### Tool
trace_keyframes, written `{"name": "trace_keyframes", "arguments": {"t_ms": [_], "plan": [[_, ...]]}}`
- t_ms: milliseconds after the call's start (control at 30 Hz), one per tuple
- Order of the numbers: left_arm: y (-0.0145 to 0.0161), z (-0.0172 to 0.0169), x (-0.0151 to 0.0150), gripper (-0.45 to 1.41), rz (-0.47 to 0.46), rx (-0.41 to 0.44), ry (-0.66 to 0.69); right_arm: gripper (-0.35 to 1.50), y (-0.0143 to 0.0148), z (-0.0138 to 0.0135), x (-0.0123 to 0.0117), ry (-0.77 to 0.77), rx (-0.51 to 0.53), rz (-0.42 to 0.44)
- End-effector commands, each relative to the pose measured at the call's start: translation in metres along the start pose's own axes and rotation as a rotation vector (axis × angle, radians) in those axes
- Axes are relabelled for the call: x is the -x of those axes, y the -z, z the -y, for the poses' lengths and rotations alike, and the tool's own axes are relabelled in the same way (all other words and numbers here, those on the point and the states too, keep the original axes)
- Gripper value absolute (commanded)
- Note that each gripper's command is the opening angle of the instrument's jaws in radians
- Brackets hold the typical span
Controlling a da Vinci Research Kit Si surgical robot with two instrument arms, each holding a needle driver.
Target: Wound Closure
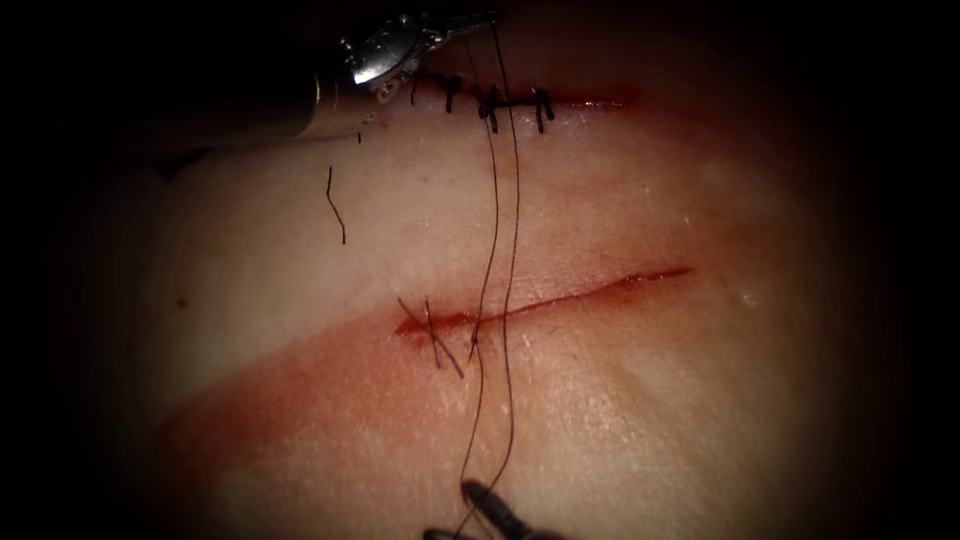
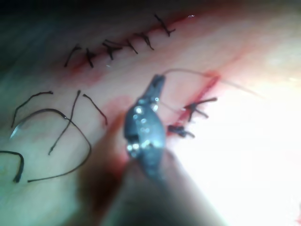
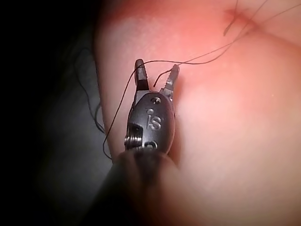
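Observation:
On the tissue (image 1: pixel 680 420) an open cut (image 1: pixel 590 291) runs across the middle, with a stitch and short thread tails (image 1: pixel 434 338) at its left end. Two strands of dark thread (image 1: pixel 508 300) cross the cut and climb to my left tool (image 1: pixel 470 20), high over the far side, jaws shut on the thread (image 2: pixel 188 71). My right tool (image 1: pixel 450 510) is at the near edge, jaws open. In the right wrist view the thread (image 3: pixel 157 61) lies across the open tips of the right tool (image 3: pixel 157 67), which grip nothing.
A second cut (image 1: pixel 500 100) at the far side is closed with several dark stitches. A loose cut piece of thread (image 1: pixel 335 205) lies left of the strands, and more pieces (image 2: pixel 61 136) show beside the left tool. Red fluid (image 1: pixel 300 390) stains the tissue near the cut's left end.

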Motion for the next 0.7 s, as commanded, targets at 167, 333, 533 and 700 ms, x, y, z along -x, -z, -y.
{"name": "trace_keyframes", "arguments": {"t_ms": [167, 333, 533, 700], "plan": [[0.0008, -0.0015, -0.0024, -0.45, -0.027, 0.0, -0.01, 1.47, 0.0046, 0.0017, -0.001, -0.01, -0.072, 0.023], [0.0028, -0.0039, -0.005, -0.45, -0.044, 0.015, -0.019, 1.47, 0.0091, 0.0001, -0.0042, -0.028, -0.103, 0.046], [0.0065, -0.0073, -0.0091, -0.45, -0.073, 0.031, -0.034, 1.47, 0.0151, -0.0031, -0.0072, -0.04, -0.249, 0.078], [0.0083, -0.009, -0.0114, -0.45, -0.091, 0.038, -0.048, 1.43, 0.0191, -0.0036, -0.006, 0.003, -0.37, 0.184]]}}
